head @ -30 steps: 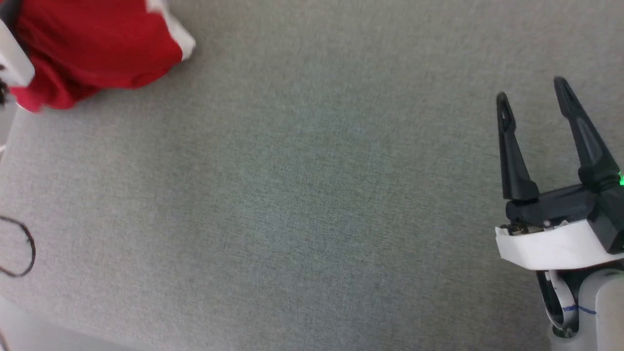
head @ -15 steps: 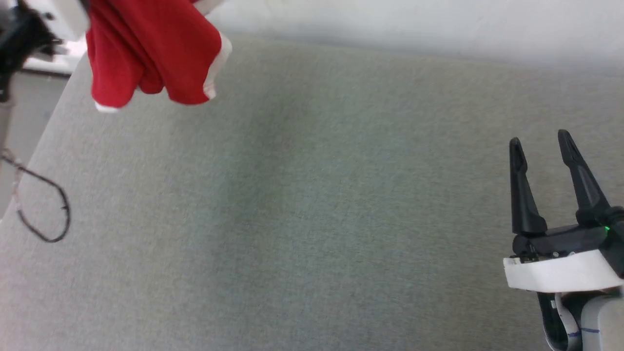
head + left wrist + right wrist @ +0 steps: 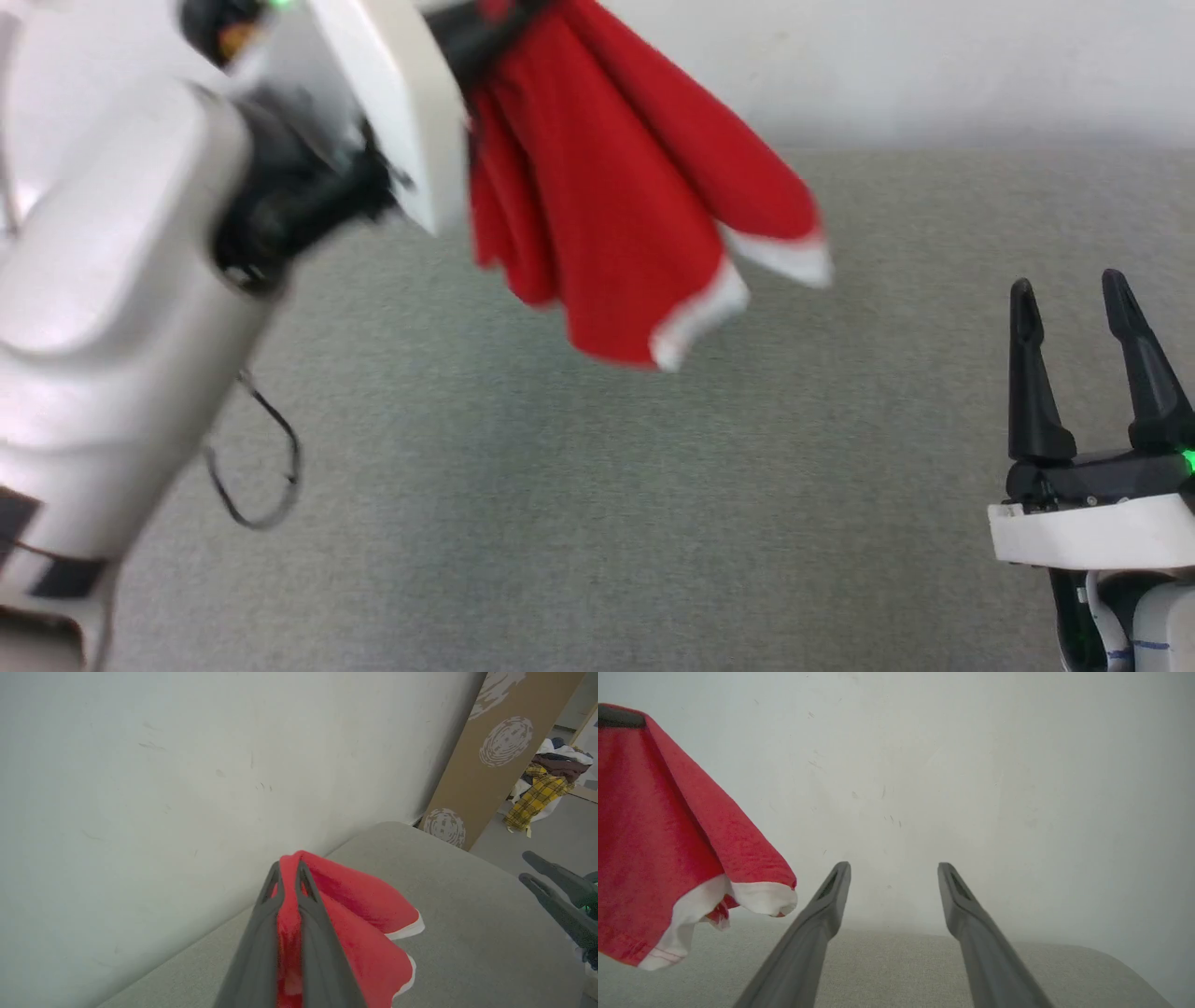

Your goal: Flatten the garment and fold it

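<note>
Swung the red shorts (image 3: 607, 215) rightward from the far-left corner; now dangling bunched above the far middle of the worktop (image 3: 560, 513), pinched at the top by the left tool (image 3: 288, 867). Leaves the right tool (image 3: 1067, 282), spread and idle near right, likely to catch a hem for flattening.

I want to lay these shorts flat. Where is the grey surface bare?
The grey surface is bare in a wide stretch between the cable loop and the right gripper, below the garment hanging from the left gripper. Crowded at left: the left arm.
</note>
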Available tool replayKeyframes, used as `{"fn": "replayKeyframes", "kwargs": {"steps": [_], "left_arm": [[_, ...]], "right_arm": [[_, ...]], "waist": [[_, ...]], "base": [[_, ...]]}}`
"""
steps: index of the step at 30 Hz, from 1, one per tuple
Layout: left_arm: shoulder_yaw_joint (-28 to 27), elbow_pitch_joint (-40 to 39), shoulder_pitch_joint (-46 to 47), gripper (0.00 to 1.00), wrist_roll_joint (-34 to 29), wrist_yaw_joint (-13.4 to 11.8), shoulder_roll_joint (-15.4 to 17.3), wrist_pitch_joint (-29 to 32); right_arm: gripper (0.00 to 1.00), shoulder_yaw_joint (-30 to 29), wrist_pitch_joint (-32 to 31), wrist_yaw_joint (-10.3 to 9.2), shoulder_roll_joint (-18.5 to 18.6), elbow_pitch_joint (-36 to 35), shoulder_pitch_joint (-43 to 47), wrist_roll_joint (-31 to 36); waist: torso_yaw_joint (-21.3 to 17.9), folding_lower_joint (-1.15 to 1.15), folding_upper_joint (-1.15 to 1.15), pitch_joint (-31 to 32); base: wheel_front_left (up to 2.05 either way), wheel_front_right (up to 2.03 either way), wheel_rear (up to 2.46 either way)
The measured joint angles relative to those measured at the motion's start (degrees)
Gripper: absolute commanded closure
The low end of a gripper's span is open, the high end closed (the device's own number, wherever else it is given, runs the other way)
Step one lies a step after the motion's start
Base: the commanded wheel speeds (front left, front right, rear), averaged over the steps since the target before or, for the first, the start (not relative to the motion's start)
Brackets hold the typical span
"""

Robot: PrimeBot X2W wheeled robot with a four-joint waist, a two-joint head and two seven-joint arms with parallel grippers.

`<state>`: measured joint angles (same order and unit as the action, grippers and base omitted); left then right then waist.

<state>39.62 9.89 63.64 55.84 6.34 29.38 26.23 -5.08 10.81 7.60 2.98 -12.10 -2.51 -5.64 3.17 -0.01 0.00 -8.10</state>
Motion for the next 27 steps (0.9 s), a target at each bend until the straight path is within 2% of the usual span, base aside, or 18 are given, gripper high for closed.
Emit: {"fn": "replayKeyframes", "kwargs": {"steps": [4,8,15,19,20,21,25,27], "left_arm": [[3.35,-2.02,-4.08,1.00,-1.43,0.01,-1.45,-0.89],[8.62,-2.19,-8.57,1.00,-5.42,0.16,-2.14,-3.64],[19.67,4.27,-18.13,1.00,-10.59,0.68,-2.96,-8.66],[22.74,8.77,-20.87,1.00,-11.51,0.70,-5.06,-12.11],[22.64,9.62,-21.08,0.52,-11.51,0.70,-5.72,-13.56],[22.17,10.18,-21.21,0.00,-11.43,0.70,-6.38,-15.17],[18.98,9.98,-21.32,0.00,-11.25,-0.22,-8.22,-22.40],[16.81,8.11,-21.96,0.00,-10.66,-1.72,-8.08,-25.93]], "right_arm": [[0.00,0.04,0.10,0.00,0.01,-0.07,0.01,-0.01],[0.00,0.18,0.36,0.00,0.01,-0.05,-0.01,-0.26],[0.00,0.59,0.38,0.00,0.01,-0.07,-0.04,-0.42],[0.00,0.38,0.29,0.00,0.01,-0.18,-0.08,-0.29],[0.00,0.36,0.23,0.00,0.01,-0.22,-0.10,-0.22],[0.00,0.26,0.05,0.00,0.01,-0.27,-0.12,-0.13],[0.00,0.29,-0.48,0.00,0.00,-0.45,-0.12,0.12],[0.00,0.35,-0.70,0.00,0.00,-0.44,-0.12,0.12]], "waist": [[-2.19,0.00,0.00,-0.20],[-3.64,0.00,0.00,-0.97],[-4.87,0.01,0.00,-2.76],[-4.55,0.02,0.00,-3.51],[-4.30,0.01,0.00,-3.58],[-4.03,0.01,0.00,-3.62],[-2.83,0.01,0.00,-3.35],[-2.36,0.01,0.00,-2.93]], "base": [[0.00,0.00,0.00],[0.00,0.00,0.00],[0.00,0.00,0.00],[0.00,0.00,0.00],[0.00,0.00,0.00],[0.00,0.00,0.00],[0.00,0.00,0.00],[0.00,0.00,0.00]]}}
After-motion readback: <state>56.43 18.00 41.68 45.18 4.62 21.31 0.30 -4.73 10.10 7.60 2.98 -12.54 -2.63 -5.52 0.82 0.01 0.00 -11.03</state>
